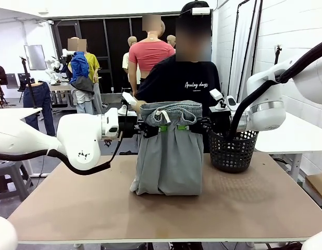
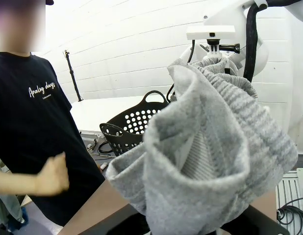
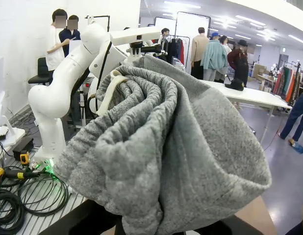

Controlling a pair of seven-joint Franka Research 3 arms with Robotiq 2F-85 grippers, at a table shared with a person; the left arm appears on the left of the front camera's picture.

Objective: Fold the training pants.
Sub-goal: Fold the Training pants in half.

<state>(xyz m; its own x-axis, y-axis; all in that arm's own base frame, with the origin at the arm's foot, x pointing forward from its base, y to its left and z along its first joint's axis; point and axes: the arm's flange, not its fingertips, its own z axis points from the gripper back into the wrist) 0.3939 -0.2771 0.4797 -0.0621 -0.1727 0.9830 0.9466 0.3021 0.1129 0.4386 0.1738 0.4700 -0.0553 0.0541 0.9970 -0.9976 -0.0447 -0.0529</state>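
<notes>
Pants hung upright over the middle of the desk, held up by the waistband between both arms. Left gripper came in from picture left and gripped the waistband's left part, jaws closed on the cloth, green pad showing. Right gripper came in from the right and gripped the waistband just beside it, jaws closed on the cloth too, green pad showing. The two grippers sat close together at the same height. Waistband bunched and sagged above the grip line; a pale drawstring loop hung off the left corner. Legs dropped straight down, bottom edge smooth and nearly straight.

Black basket stood on the desk to the right of the pants, near them but apart. Person in a black tee stood at the far side, behind the pants.

In the left wrist view the grey cloth bulged up close in front of the lens, hiding the fingers; the basket and the person's fist lay beyond. In the right wrist view the gathered waistband covered the fingers, the other arm behind it.
</notes>
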